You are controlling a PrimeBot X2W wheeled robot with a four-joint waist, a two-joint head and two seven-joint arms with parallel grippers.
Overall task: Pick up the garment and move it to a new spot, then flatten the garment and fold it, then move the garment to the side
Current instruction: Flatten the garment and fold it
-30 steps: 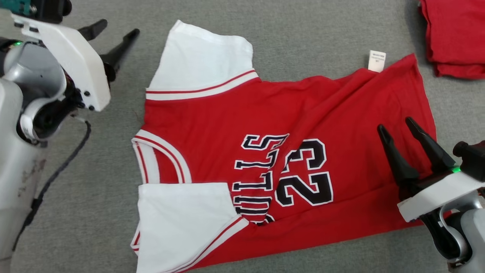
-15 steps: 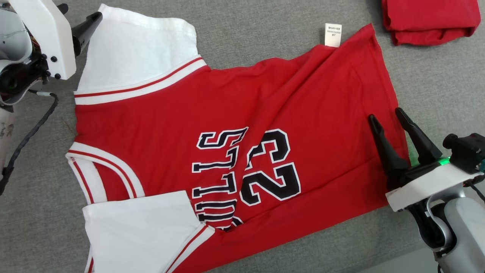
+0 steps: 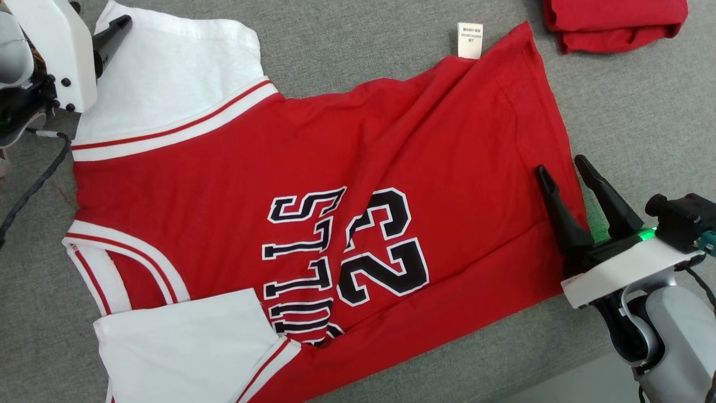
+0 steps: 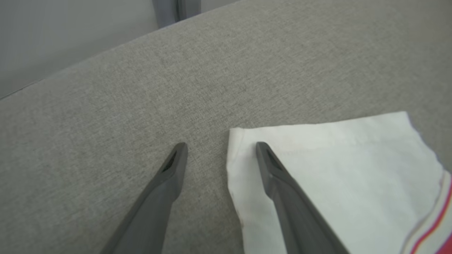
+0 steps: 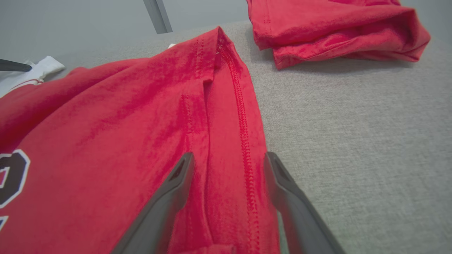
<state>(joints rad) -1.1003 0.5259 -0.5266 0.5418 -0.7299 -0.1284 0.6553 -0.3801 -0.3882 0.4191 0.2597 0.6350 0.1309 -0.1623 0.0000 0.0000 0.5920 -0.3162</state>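
The garment [image 3: 313,168] is a red jersey with white sleeves and black "BULLS 23" print, spread with some creases on the grey cloth surface [image 3: 363,50]. My left gripper [image 3: 98,13] is open at the top left. In the left wrist view, the left gripper [image 4: 221,144] straddles the edge of the white sleeve corner [image 4: 335,169], with one finger above the cloth and the other above bare surface. My right gripper [image 3: 559,165] is open over the garment's hem at the right. In the right wrist view, the right gripper [image 5: 229,155] has the stitched hem [image 5: 242,116] between its fingers.
A second red garment, folded [image 3: 615,22], lies at the far right corner and is seen again as the folded red garment [image 5: 335,28]. A white care label [image 3: 470,40] sticks out at the jersey's far edge. The surface's edge [image 3: 559,380] runs near my right arm.
The head camera has shifted, so the whole picture slid left and up. My left gripper has come from beside the garment to the white sleeve's corner. Both grippers remain open.
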